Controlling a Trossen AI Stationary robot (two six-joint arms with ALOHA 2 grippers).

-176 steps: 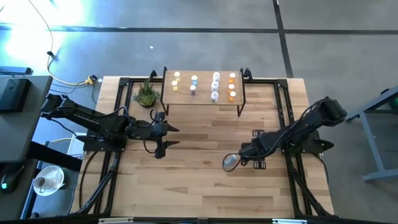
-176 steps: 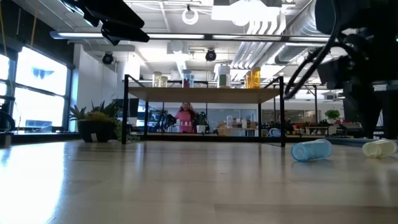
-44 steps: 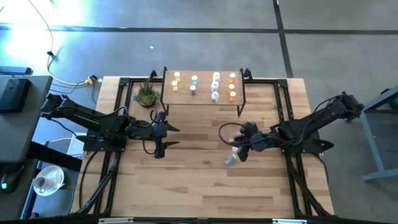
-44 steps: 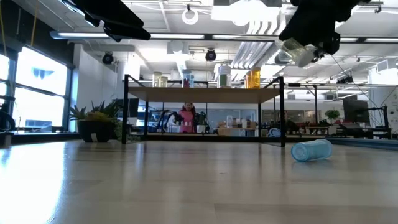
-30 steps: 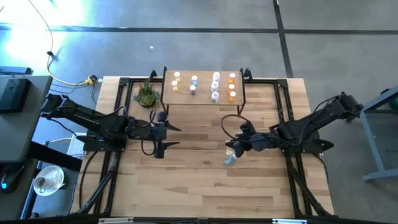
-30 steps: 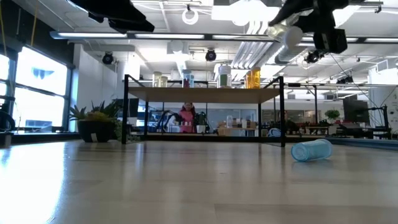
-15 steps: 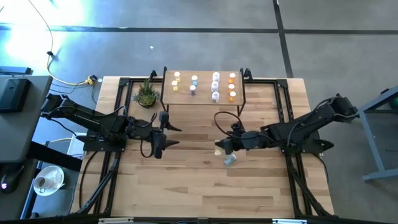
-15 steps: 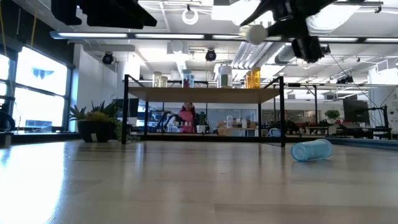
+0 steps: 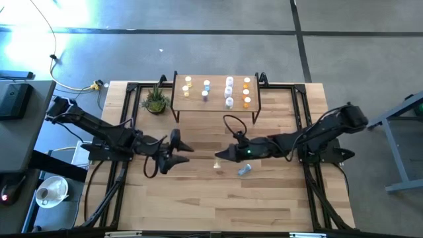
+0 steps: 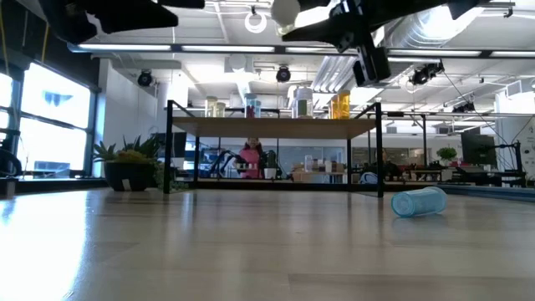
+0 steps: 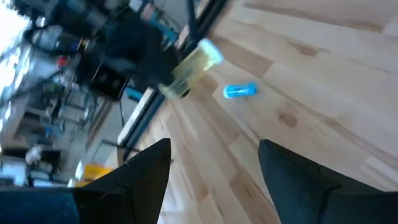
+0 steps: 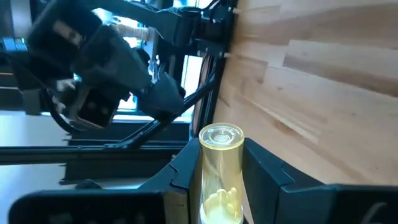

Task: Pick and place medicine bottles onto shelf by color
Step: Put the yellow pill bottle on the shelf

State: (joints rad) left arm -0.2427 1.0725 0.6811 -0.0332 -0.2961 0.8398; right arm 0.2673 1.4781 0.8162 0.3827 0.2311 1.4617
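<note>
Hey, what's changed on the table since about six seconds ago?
The right end effector picked a pale yellow bottle off the table near the blue one and carried it, lifted, toward the table's middle and the left arm. The left end effector, open, edged toward it. The blue bottle, shelf and plant stayed put.

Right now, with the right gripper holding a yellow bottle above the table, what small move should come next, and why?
Probably a handover: the right gripper is shut on the yellow bottle facing the open left gripper, far from the shelf. Ease it toward the left gripper.
</note>
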